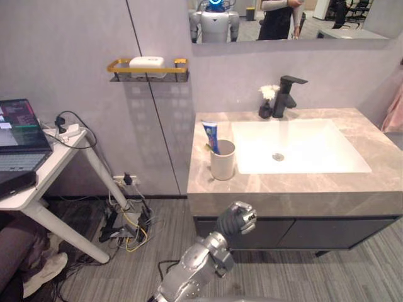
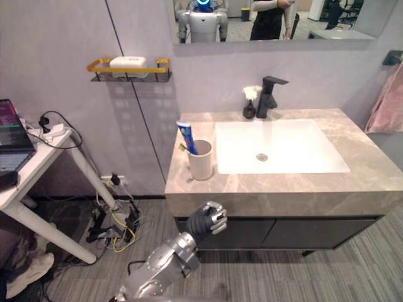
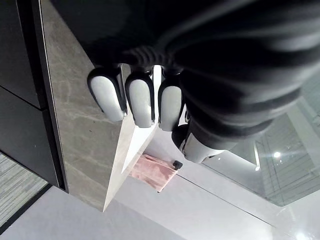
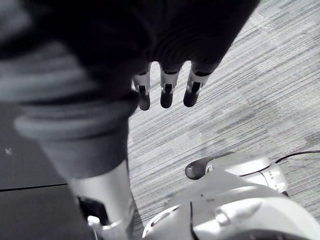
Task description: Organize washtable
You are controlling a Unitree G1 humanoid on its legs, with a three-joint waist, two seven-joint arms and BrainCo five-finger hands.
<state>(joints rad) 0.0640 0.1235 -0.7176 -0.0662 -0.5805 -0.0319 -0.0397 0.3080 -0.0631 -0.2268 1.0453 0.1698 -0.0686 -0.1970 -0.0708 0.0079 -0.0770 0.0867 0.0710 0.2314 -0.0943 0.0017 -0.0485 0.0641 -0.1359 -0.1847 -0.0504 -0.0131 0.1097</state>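
- The left hand point(image 1: 237, 220) was seen in front of and above the tabletop's point(image 1: 352, 179) front edge, toward the front left corner.
- Its fingers point(image 3: 141, 100) were curled together into the palm and nothing was held. They were seen close to the stone front edge, not touching it.
- The right hand point(image 4: 167, 94) was seen over the grey striped floor point(image 4: 260, 75), fingers hanging relaxed and slightly apart, nothing held.
- A beige cup point(image 1: 222, 161) was set upright on the left part of the tabletop, between the left edge and the basin point(image 1: 302, 148), just beside the basin's left rim.
- A blue toothpaste tube point(image 1: 211, 136) was stood in the cup, leaning toward the left edge.
- A black faucet point(image 1: 287, 94) was mounted at the back edge, behind the basin.
- A small dark bottle point(image 1: 265, 112) with a white tuft on top was placed just left of the faucet, by the back edge.
- A white soap box point(image 1: 146, 63) was set on a gold-railed wall shelf point(image 1: 179, 63), well apart from the tabletop, up and to its left.
- A pink towel point(image 1: 395, 110) was hung past the tabletop's right edge.
- An open laptop point(image 1: 20, 129) was set on a white side table point(image 1: 53, 165), left of the washstand.
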